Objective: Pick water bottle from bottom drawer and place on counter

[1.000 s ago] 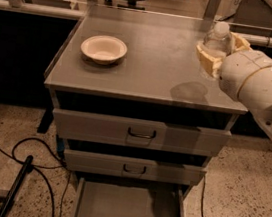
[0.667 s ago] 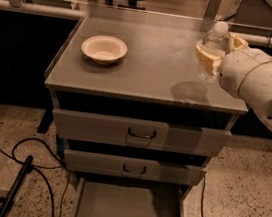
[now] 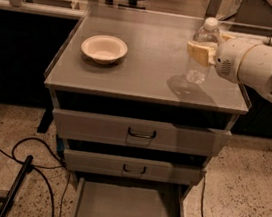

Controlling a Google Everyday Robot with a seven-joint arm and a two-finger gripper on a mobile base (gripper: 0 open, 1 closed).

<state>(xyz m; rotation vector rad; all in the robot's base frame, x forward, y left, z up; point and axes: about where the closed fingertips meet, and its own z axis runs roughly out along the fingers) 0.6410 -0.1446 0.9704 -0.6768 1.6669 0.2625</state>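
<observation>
The water bottle (image 3: 204,39), clear with a pale cap, stands upright over the right side of the grey counter (image 3: 148,56). Its base is at or just above the surface, and its shadow lies right beside it. My gripper (image 3: 207,49) comes in from the right on a white arm and is shut on the bottle's middle. One cream finger (image 3: 199,53) crosses the front of the bottle. The bottom drawer (image 3: 129,210) is pulled out at the foot of the cabinet, and its grey floor shows nothing on it.
A cream bowl (image 3: 104,49) sits on the left of the counter. Two drawers with dark handles (image 3: 141,133) are shut below. Black cables (image 3: 29,151) lie on the speckled floor at left and right. A chair and desks stand behind the cabinet.
The arm has moved a little left and down with the bottle. More of the bottle's lower body now shows close to the counter.
</observation>
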